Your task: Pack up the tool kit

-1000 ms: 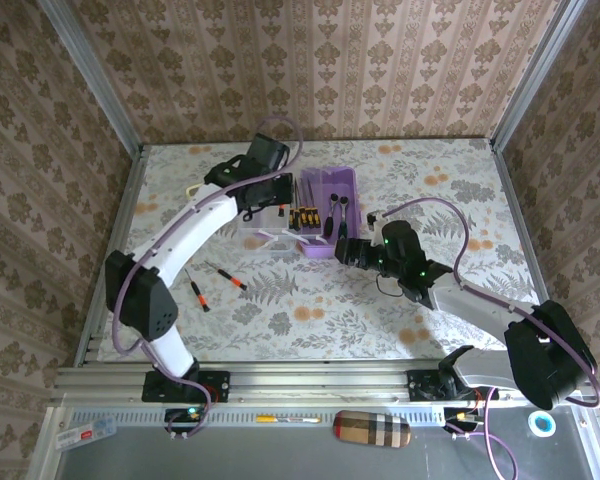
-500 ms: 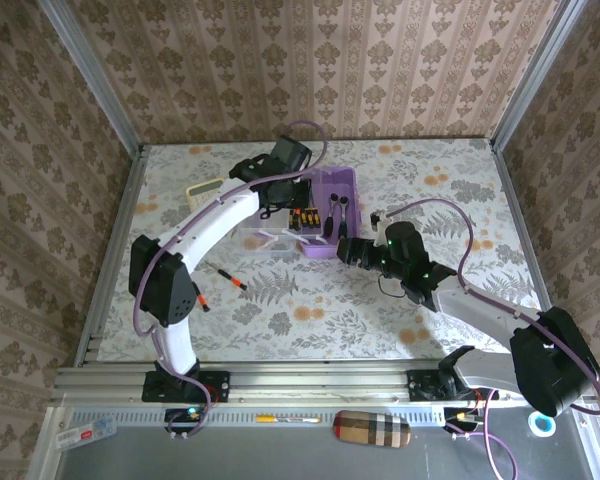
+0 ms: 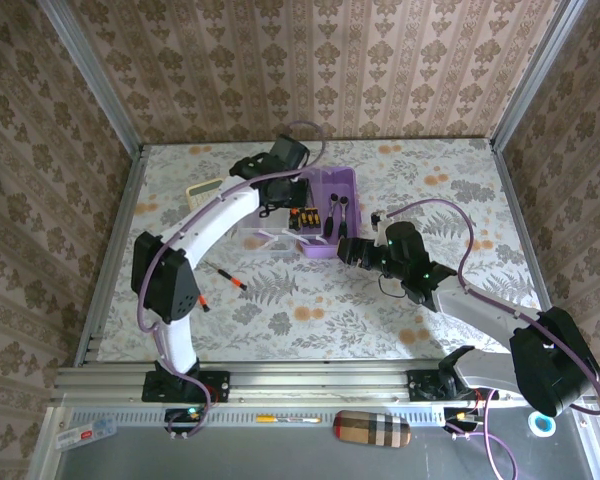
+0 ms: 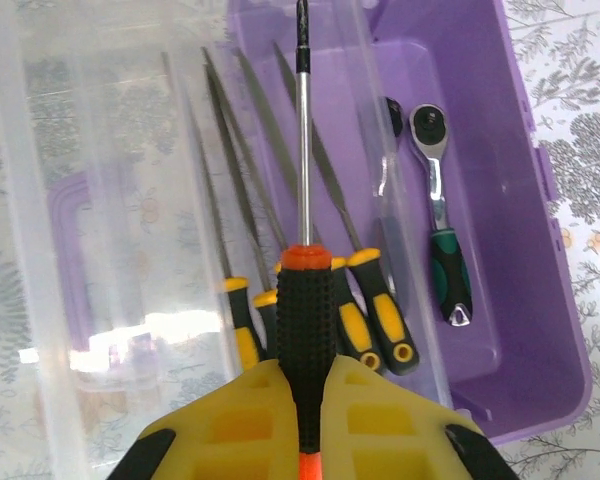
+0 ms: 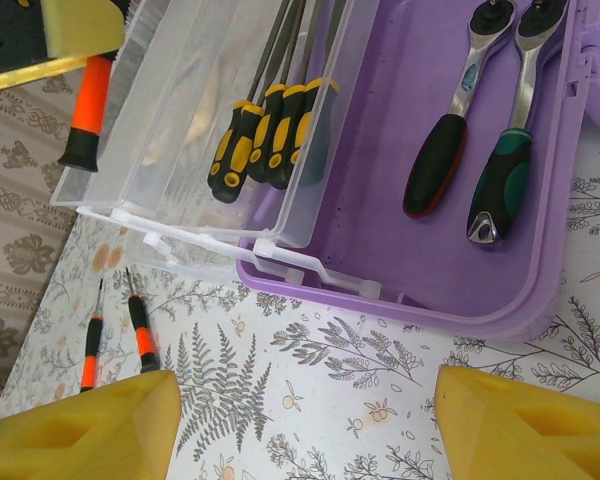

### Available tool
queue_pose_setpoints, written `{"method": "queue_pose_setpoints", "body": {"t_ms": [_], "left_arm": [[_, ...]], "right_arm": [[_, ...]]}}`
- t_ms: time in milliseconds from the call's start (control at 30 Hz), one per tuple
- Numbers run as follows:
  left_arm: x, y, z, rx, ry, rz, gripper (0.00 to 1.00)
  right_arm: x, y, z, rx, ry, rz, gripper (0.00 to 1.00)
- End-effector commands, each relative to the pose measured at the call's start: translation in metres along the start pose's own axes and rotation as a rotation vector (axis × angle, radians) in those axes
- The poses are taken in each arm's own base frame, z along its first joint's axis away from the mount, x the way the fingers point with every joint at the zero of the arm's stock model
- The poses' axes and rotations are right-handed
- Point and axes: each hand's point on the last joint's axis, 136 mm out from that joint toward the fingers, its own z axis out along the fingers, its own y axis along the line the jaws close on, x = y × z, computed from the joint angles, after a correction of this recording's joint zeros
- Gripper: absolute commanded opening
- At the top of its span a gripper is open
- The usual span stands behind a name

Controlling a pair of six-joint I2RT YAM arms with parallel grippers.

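Table [image 3: 380, 300]: flowered cover; it carries all things.
Tool kit box [image 3: 332, 184]: purple, open, at the middle of the table's far edge, a little to the left.
Clear lid [image 4: 110, 200]: folded out flat on the box's left side.
Right gripper [image 5: 305, 392]: released, fingers wide apart, nothing between them, just before the box's near wall.
Left gripper [image 4: 305, 372]: clenched on the black-orange screwdriver [image 4: 303, 300], above the box; the shaft points to the far wall.
Ratchet wrenches [image 5: 500, 180]: two, side by side in the box's right part.
Yellow-black tools [image 5: 270, 130]: a row beside the lid's hinge.
Small screwdrivers [image 3: 230, 278]: two, on the table near its left edge.
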Motion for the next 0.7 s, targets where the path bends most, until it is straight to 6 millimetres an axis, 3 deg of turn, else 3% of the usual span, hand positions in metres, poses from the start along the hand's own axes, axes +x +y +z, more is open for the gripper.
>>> {"method": "queue_pose_setpoints", "body": {"t_ms": [0, 200, 400, 667], "left_arm": [[-0.007, 0.022, -0.019, -0.012, -0.020, -0.030, 0.10], [0.004, 0.044, -0.002, -0.039, 0.028, -0.061, 0.10], [0.012, 0.040, 0.018, -0.017, 0.073, -0.073, 0.10], [0.015, 0.034, 0.028, 0.009, 0.089, -0.093, 0.11]], "right_arm": [[0.000, -0.006, -0.002, 0.022, -0.010, 0.011, 0.70], [-0.001, -0.005, -0.002, 0.017, -0.011, 0.011, 0.70], [0.000, -0.006, -0.002, 0.023, -0.007, 0.011, 0.70], [0.001, -0.007, 0.000, 0.026, -0.004, 0.012, 0.70]]}}
